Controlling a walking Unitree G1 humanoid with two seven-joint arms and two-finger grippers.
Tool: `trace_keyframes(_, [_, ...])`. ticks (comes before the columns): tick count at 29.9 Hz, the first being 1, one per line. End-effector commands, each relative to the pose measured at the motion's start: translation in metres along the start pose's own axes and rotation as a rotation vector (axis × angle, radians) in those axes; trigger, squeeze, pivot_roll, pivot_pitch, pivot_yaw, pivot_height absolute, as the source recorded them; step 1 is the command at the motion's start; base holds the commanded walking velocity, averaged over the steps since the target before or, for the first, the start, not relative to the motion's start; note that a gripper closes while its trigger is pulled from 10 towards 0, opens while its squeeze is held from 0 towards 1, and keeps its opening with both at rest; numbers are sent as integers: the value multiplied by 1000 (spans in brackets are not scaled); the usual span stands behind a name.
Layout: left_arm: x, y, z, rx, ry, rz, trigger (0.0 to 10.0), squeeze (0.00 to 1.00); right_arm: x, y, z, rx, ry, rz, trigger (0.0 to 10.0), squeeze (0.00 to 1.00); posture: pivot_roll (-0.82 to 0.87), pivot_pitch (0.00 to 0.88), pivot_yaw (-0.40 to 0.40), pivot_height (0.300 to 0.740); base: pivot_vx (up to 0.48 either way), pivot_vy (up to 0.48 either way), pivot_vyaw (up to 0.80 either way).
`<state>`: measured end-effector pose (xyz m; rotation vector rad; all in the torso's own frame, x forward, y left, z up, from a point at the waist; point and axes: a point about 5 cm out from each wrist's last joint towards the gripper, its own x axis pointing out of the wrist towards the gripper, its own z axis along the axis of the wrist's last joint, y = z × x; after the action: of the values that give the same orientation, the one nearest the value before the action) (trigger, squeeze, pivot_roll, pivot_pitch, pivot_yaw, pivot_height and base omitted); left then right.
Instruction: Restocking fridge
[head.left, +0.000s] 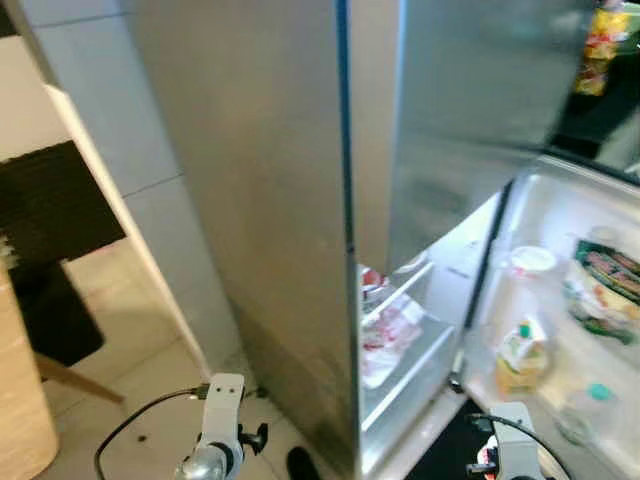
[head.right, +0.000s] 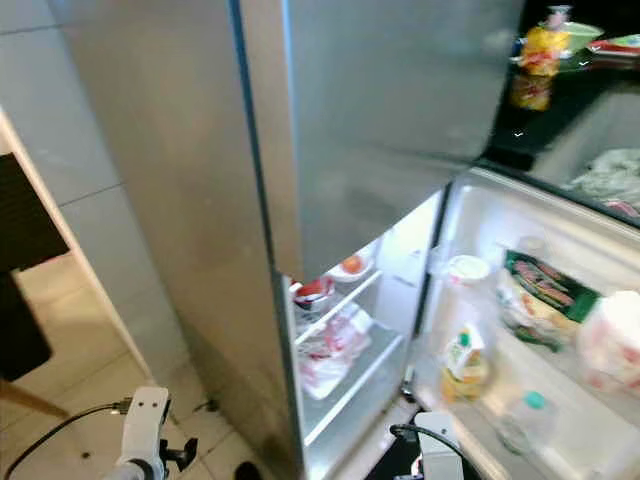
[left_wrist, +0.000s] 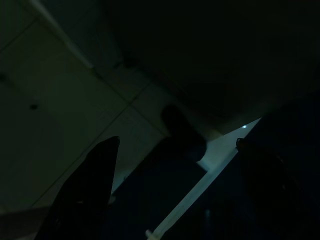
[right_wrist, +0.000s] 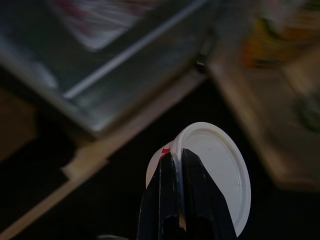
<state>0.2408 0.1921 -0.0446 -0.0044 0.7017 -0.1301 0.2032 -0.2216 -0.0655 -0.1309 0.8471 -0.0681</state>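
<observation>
The steel fridge stands before me with its lower door swung open to the right. Inside, red-and-white packs lie on a glass shelf, and a small bowl sits above them. The door rack holds a yellow juice bottle, a white cup, a green packet and a teal-capped bottle. My right gripper is shut on the rim of a white-lidded tub, low in front of the open compartment. My left gripper hangs open over the tiled floor, holding nothing.
Dark furniture and a slanted wooden leg stand at the left on the pale tiled floor. A dark counter at the upper right carries a yellow bottle. My two wrists sit low in the head views.
</observation>
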Motion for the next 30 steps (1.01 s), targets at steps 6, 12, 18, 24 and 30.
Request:
trace_keyframes(6, [1, -12, -6, 53, 23, -54, 10000, 0, -5, -6, -15, 64, 21, -28, 10000, 0, -157, 0, 77, 740, 0, 0, 0])
trace_keyframes(12, [1, -15, -8, 65, 27, -66, 10000, 0, -7, -13, -20, 90, 24, -45, 10000, 0, -160, 0, 73, 740, 0, 0, -663])
trace_keyframes(18, [0, -17, -10, 82, 34, -87, 10000, 0, -7, -14, -19, 83, 19, -44, 10000, 0, -161, 0, 68, 740, 0, 0, -796])
trace_keyframes(24, [-3, -20, -18, 85, 38, -146, 10000, 0, -7, -16, -18, 76, 16, -38, 10000, 0, -159, 0, 55, 740, 0, 0, -800])
trace_keyframes(30, [-7, -13, -25, 89, 51, -129, 10000, 0, -7, -13, -16, 72, 6, -21, 10000, 0, -154, 0, 49, 740, 0, 0, -744])
